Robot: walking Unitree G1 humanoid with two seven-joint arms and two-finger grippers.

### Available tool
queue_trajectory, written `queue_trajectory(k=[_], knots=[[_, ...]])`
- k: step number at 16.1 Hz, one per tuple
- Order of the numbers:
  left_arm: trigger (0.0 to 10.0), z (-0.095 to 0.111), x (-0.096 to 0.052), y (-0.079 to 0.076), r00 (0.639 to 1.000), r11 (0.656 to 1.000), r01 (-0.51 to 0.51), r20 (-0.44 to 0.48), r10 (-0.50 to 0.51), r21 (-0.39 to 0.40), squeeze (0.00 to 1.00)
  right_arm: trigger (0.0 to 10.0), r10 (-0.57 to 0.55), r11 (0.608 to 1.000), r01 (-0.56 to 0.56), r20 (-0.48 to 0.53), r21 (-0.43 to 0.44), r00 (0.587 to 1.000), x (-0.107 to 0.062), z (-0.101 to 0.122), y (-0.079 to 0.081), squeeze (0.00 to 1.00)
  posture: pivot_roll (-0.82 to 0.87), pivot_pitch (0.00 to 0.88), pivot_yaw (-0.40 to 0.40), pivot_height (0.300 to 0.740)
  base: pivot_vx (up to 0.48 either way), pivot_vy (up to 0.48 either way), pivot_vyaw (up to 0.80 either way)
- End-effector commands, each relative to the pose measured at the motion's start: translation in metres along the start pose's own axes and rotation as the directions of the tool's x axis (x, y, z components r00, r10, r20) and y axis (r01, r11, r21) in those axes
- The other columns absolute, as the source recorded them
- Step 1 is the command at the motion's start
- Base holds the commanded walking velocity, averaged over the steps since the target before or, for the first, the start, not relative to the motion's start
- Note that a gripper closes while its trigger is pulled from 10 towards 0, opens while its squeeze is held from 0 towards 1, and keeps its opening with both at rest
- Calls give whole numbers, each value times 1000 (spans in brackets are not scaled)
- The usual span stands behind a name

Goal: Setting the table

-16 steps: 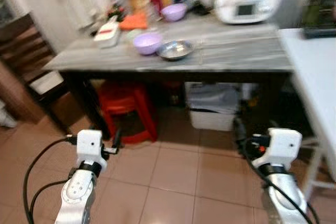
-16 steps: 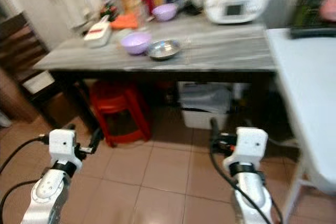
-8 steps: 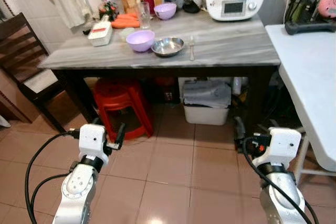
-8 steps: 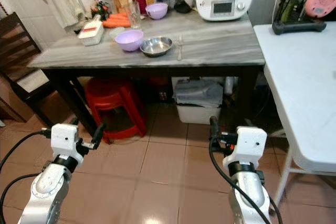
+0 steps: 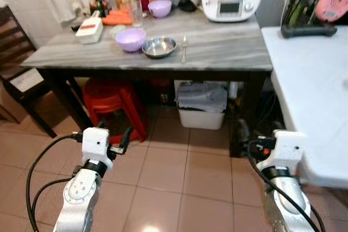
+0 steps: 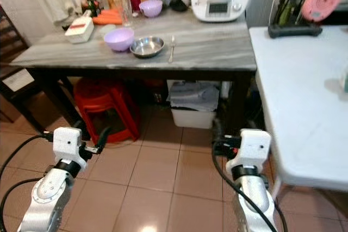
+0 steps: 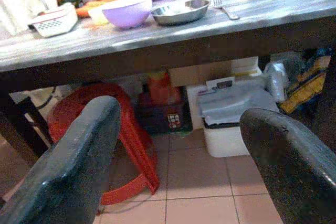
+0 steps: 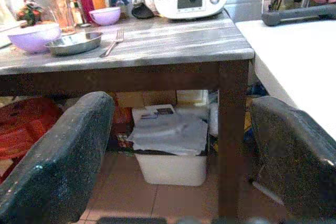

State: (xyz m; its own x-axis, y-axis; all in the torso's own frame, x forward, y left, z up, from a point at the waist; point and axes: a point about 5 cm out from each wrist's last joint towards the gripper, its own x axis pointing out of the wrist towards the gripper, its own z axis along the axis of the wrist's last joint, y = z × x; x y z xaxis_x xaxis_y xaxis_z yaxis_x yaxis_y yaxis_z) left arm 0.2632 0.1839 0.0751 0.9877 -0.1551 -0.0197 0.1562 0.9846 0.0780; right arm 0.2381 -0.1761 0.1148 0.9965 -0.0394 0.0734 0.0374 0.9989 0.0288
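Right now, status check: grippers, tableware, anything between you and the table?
Left gripper and right gripper open, empty, low over the floor. Steel bowl, fork, purple bowl untouched on grey table. Red stool and bin sit under it.

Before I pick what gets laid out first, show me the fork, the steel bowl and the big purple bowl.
fork (image 6: 172, 48), right eye view, middle of its handle.
steel bowl (image 6: 147, 46), right eye view, inside.
big purple bowl (image 6: 119, 38), right eye view, its side.
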Motion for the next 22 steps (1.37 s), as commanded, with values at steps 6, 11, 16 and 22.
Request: queue_trajectory(k=[6, 11, 16, 22], knots=[[10000, 10, 4, -6, 999, 999, 23, 36, -22, -32, 0, 10000, -18, 1000, 18, 8, -5, 1000, 0, 3, -5, 0, -109, 0, 122, 740, 0, -480, 0], [10000, 10, 4, -8, 999, 999, 32, 31, -31, -38, 0, 10000, -20, 1000, 20, 7, -6, 1000, 0, 3, -6, 0, -112, 1, 123, 740, 0, -480, -380], [10000, 10, 4, -10, 999, 998, 39, 29, -37, -42, 0, 10000, -17, 1000, 17, 3, -7, 1000, -1, 3, -6, 0, -113, 5, 120, 740, 0, -480, 0], [10000, 8, 4, -11, 999, 998, 36, 22, -35, -48, 0, 10000, -15, 1000, 15, 3, -4, 1000, 0, 3, -4, 0, -110, 5, 123, 740, 0, -222, 0]])
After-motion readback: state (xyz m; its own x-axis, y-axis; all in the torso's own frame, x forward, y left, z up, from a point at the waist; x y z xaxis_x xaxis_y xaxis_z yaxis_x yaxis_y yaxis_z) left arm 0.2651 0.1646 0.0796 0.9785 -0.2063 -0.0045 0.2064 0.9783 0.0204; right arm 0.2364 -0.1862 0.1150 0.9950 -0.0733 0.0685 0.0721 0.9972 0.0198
